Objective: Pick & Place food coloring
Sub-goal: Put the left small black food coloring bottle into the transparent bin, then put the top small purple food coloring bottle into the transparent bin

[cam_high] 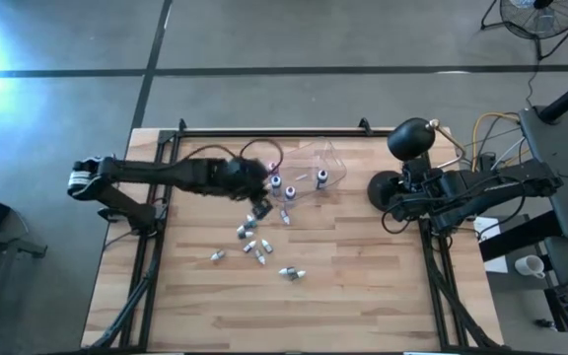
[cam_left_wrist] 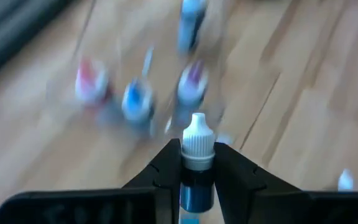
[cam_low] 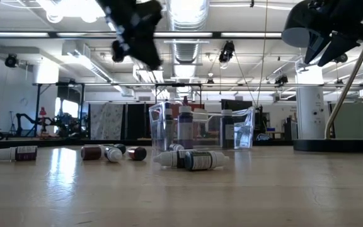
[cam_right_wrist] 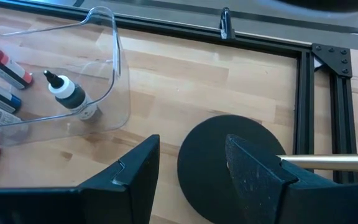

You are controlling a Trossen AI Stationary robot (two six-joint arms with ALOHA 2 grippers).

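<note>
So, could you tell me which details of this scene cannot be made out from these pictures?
- Left wrist view: the left gripper is shut on a white-capped bottle, its lower body hidden by the fingers; the bottles beyond are motion-blurred.
- High view: the loose bottles are too small to read colours; the arm covers the held one.
- Low view: both grippers are cut off by the top edge.
- Right wrist view: the clear tub is cut off at the edge.

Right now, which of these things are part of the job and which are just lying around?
Part of the job:
- food coloring bottles scattered on the table
- one bottle clamped in the left end effector
- clear tub holding a few bottles

Just lying about:
- black lamp and its round base
- cables
</note>
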